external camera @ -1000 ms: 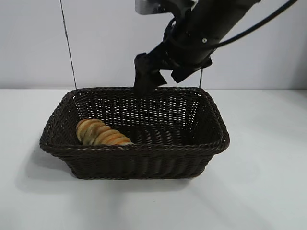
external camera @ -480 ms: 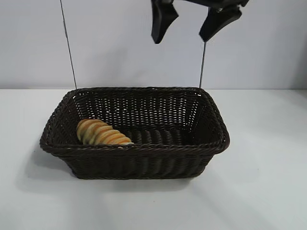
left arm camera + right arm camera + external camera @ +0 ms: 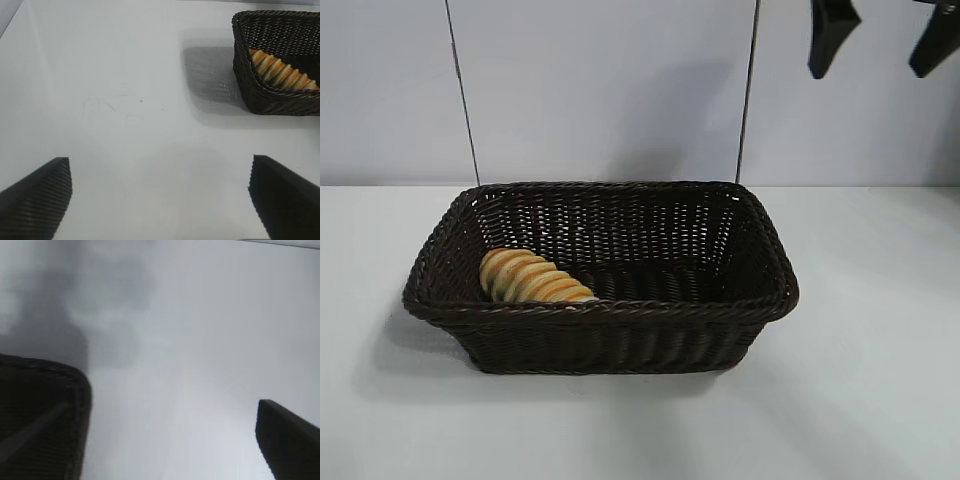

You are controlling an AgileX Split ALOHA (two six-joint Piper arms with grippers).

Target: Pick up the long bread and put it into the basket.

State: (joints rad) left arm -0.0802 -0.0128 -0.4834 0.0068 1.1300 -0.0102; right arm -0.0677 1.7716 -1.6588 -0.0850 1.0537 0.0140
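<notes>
I see bare table (image 3: 880, 400) all around; only the basket (image 3: 600, 335) blocks centre frame, its top open from above.

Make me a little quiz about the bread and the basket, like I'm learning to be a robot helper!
1. True or false: the long bread lies on the table beside the basket.
2. Which end of the basket holds the bread in the exterior view: A) left, B) middle, C) right?
3. Fill in: the right tool hangs past the basket's right end, open and holding ____.

Key: 1 false, it lies inside the basket. 2 A. 3 nothing.
</notes>
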